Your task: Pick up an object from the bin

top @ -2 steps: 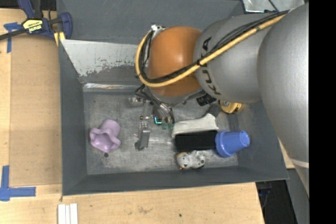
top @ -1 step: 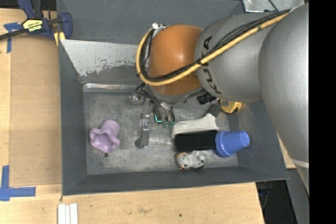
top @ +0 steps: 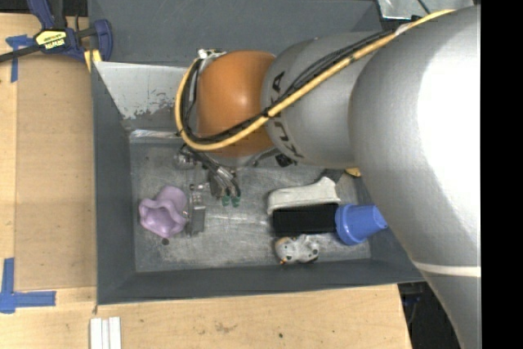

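My gripper [top: 212, 204] hangs below the orange cover, low over the left half of the bin floor. Its fingers stand apart, open, and I see nothing between them. One finger [top: 196, 215] is right beside a crumpled lilac lump [top: 163, 212], which lies at the left of the bin floor; whether they touch I cannot tell. To the right, beside a blue cup, lies a brush-like thing [top: 306, 207] with a white top and a black block. A small white and grey toy [top: 296, 249] sits just in front of it, near the bin's front wall.
The arm and its orange cover hide the back and right of the bin. A slanted grey wall rises at the bin's back left. Bare floor shows between the lilac lump and the brush-like thing.
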Controlling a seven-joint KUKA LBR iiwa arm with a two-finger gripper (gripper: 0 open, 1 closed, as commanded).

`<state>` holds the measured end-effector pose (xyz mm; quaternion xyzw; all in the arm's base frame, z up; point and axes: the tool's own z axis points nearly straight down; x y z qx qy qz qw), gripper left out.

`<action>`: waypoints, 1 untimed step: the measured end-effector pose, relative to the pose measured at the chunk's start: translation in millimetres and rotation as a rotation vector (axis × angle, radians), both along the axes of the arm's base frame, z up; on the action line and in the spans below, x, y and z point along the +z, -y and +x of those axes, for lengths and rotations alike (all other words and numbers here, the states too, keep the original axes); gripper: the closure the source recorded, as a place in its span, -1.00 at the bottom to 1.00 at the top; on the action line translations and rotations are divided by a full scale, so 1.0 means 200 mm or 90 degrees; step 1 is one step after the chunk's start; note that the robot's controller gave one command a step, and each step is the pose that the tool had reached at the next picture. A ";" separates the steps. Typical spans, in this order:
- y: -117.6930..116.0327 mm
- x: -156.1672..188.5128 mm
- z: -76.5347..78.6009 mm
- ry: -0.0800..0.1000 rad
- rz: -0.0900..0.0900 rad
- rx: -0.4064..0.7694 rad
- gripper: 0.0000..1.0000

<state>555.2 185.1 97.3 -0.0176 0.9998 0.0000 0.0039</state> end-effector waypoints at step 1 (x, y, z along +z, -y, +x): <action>-0.16 -0.11 -0.17 0.005 0.003 -0.002 1.00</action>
